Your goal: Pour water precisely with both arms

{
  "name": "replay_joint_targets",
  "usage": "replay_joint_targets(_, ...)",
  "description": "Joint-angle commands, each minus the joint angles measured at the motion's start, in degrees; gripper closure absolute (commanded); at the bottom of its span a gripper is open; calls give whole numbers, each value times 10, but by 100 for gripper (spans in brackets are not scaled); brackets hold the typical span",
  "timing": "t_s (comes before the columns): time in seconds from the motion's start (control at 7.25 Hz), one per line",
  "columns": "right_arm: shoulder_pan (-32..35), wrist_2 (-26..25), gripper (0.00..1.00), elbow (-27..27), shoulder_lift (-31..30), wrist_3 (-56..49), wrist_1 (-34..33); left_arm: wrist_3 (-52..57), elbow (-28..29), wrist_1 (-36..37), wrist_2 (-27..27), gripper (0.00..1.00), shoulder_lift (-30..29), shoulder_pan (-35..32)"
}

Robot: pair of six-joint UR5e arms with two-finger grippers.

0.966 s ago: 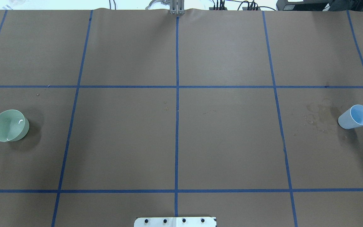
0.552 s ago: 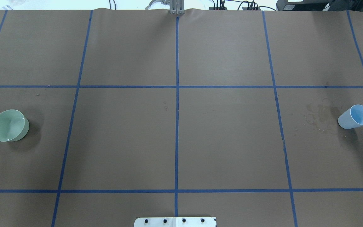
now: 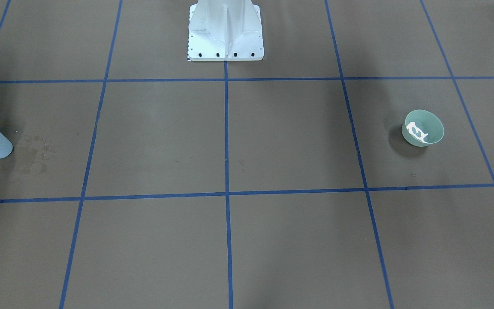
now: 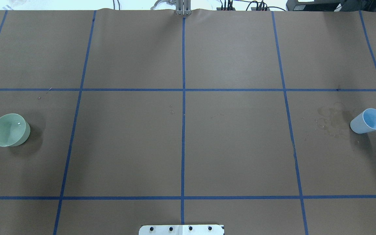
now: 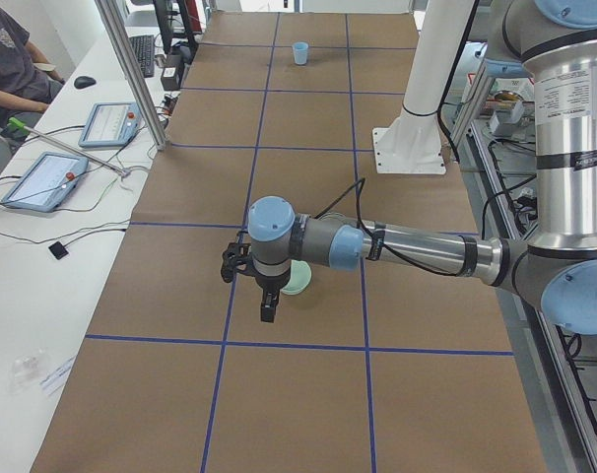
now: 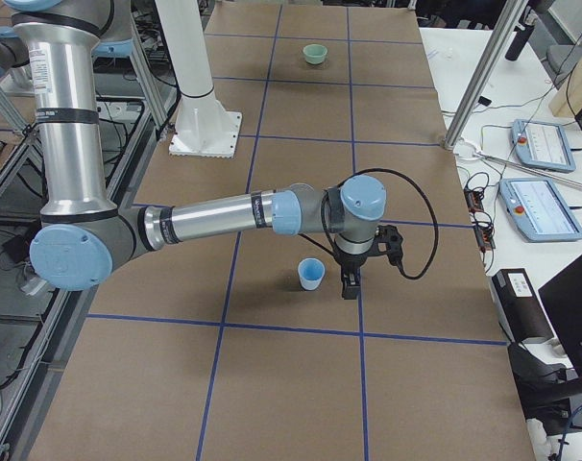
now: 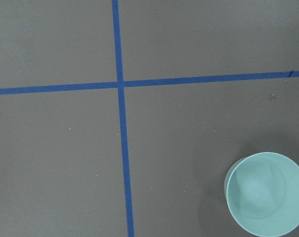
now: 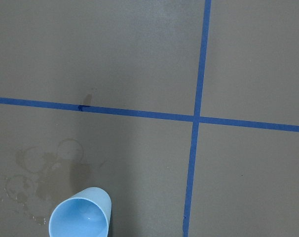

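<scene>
A green bowl [image 4: 10, 130] stands at the table's left, also in the front view [image 3: 423, 128] and the left wrist view [image 7: 265, 193]. White glints of water [image 3: 417, 132] show inside it. A light blue cup [image 4: 367, 120] stands at the right; the right wrist view [image 8: 80, 213] shows a faint sheen inside. My left arm [image 5: 407, 246] reaches over the bowl [image 5: 297, 279], with its gripper [image 5: 266, 311] hanging beside it. My right arm [image 6: 224, 216] holds its gripper [image 6: 350, 286] beside the cup [image 6: 311, 274]. I cannot tell whether either gripper is open or shut.
Dried water stains [image 4: 333, 120] mark the brown paper beside the cup. Blue tape lines grid the table. The white pedestal base [image 3: 225, 32] stands at the robot's edge. An operator [image 5: 8, 59], tablets [image 5: 42, 177] and a metal post [image 5: 131, 74] are along the far side.
The white glint in the green bowl no longer shows as an arc in the top view. The bowl and cup have not moved.
</scene>
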Motion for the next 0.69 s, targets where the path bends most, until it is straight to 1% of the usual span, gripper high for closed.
replay_joint_targets(0.0, 0, -1, 1, 0, -2, 0, 2, 10, 14, 66, -49, 0, -17, -3)
replay_joint_targets(0.28, -2, 4, 1, -4, 1, 0, 1, 7, 13, 69, -46, 0, -17, -5)
replay_joint_targets(0.41, -10, 1, 1, -5, 6, 0, 0, 4, 21, 70, -45, 0, -33, -5)
replay_joint_targets(0.55, -14, -1, 1, -5, 8, 4, 0, 4, 27, 70, -46, 0, -37, -5)
